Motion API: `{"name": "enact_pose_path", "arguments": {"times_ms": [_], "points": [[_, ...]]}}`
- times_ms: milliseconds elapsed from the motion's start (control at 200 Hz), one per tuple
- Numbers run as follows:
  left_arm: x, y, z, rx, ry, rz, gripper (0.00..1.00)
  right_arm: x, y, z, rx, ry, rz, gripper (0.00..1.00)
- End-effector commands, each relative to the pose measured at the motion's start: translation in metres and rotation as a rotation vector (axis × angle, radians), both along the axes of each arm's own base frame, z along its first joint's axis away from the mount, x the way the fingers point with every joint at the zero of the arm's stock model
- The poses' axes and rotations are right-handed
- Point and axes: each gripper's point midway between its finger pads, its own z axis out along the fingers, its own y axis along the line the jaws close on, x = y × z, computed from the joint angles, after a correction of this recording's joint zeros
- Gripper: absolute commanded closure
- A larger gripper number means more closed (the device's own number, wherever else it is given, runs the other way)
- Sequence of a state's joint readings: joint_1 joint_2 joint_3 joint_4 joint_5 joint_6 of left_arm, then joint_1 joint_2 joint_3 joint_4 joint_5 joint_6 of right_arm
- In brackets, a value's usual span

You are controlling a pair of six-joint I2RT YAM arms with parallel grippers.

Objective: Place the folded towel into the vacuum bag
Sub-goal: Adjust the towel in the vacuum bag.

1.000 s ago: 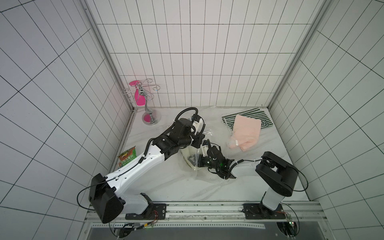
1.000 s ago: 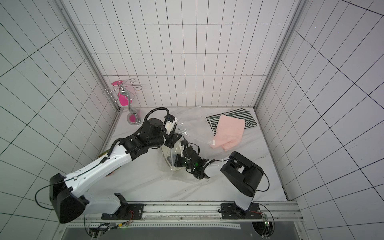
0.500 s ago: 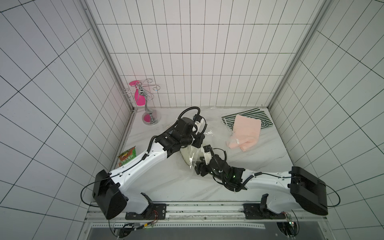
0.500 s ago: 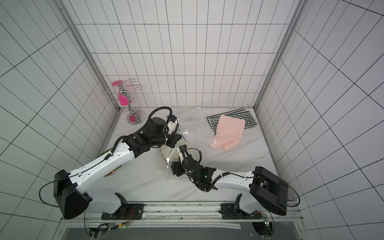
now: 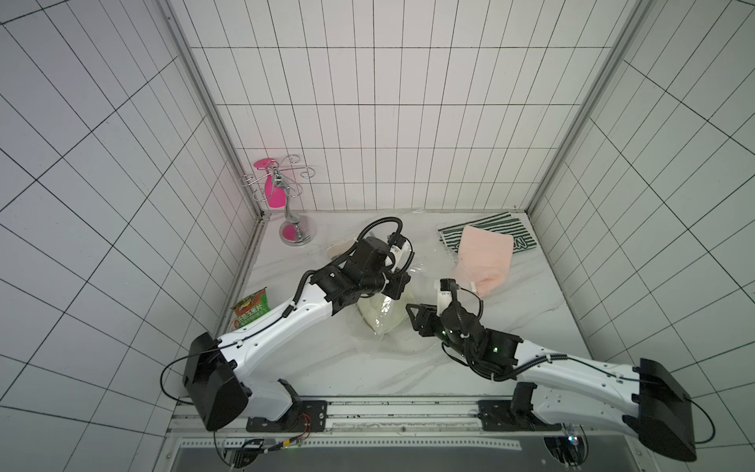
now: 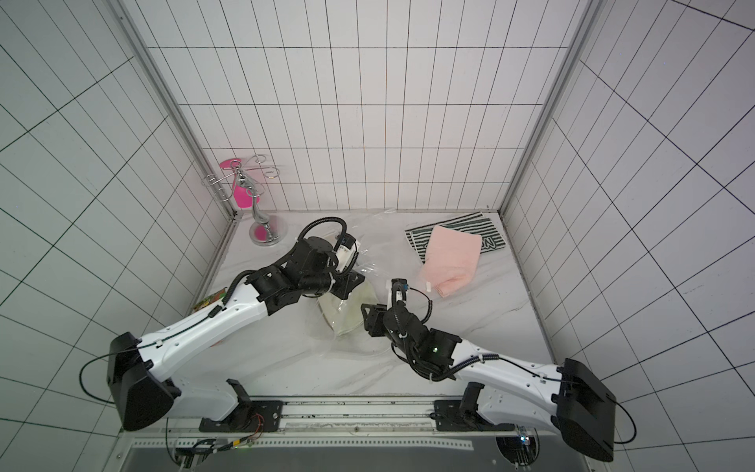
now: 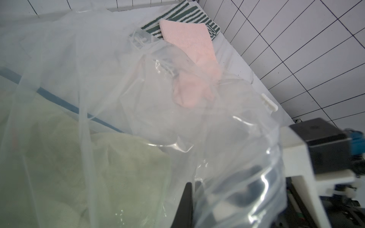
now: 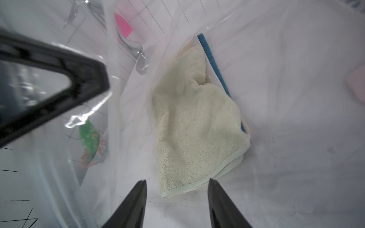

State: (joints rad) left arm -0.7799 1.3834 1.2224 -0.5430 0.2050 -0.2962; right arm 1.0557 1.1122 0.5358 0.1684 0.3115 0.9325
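Observation:
The vacuum bag (image 5: 425, 265) (image 6: 369, 261) is clear crinkly film spread over the middle of the table. A cream folded towel (image 5: 380, 318) (image 6: 343, 316) (image 8: 193, 122) (image 7: 79, 167) lies inside it. Above the towel, my left gripper (image 5: 398, 286) (image 6: 351, 282) (image 7: 192, 183) is shut on a lifted fold of the bag's film (image 7: 217, 128). My right gripper (image 5: 410, 314) (image 6: 365, 312) (image 8: 177, 180) is open just short of the towel's near corner. Nothing is between its fingers.
A pink towel (image 5: 486, 261) lies on a green-striped cloth (image 5: 510, 227) at the back right. The bag's white slider clip (image 7: 269, 102) lies near it. A chrome stand (image 5: 294, 233) is at the back left and a green snack packet (image 5: 251, 312) is by the left wall.
The right arm has drawn back and up. Its gripper has backed away to the right from the towel, jaws a little narrower. The left gripper still holds the film up.

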Motion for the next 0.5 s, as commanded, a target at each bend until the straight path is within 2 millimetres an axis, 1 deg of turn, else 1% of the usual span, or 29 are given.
{"name": "enact_pose_path", "arguments": {"times_ms": [0, 100, 145, 190, 245, 325, 420, 495], "points": [[-0.009, -0.005, -0.003, -0.007, 0.023, -0.019, 0.92, -0.003, 0.001, -0.030, 0.105, 0.125, -0.092, 0.48], [-0.014, -0.008, -0.010, -0.018, 0.047, -0.030, 0.92, -0.005, 0.014, -0.045, 0.125, 0.154, -0.102, 0.45], [-0.015, -0.010, -0.014, -0.012, 0.055, -0.036, 0.92, -0.004, 0.018, -0.054, 0.126, 0.170, -0.110, 0.44], [-0.018, -0.011, -0.016, -0.005, 0.060, -0.043, 0.92, -0.001, 0.021, -0.059, 0.139, 0.166, -0.119, 0.43], [-0.020, -0.012, -0.017, -0.003, 0.060, -0.050, 0.92, 0.003, 0.025, -0.065, 0.156, 0.173, -0.133, 0.42], [-0.023, -0.014, -0.014, -0.011, 0.058, -0.057, 0.92, 0.008, 0.030, -0.077, 0.204, 0.206, -0.158, 0.42], [-0.025, -0.016, -0.010, -0.019, 0.052, -0.065, 0.92, 0.016, 0.044, -0.081, 0.275, 0.214, -0.153, 0.42], [-0.025, -0.016, -0.009, -0.018, 0.049, -0.066, 0.92, 0.025, 0.059, -0.084, 0.304, 0.220, -0.132, 0.43]]}}
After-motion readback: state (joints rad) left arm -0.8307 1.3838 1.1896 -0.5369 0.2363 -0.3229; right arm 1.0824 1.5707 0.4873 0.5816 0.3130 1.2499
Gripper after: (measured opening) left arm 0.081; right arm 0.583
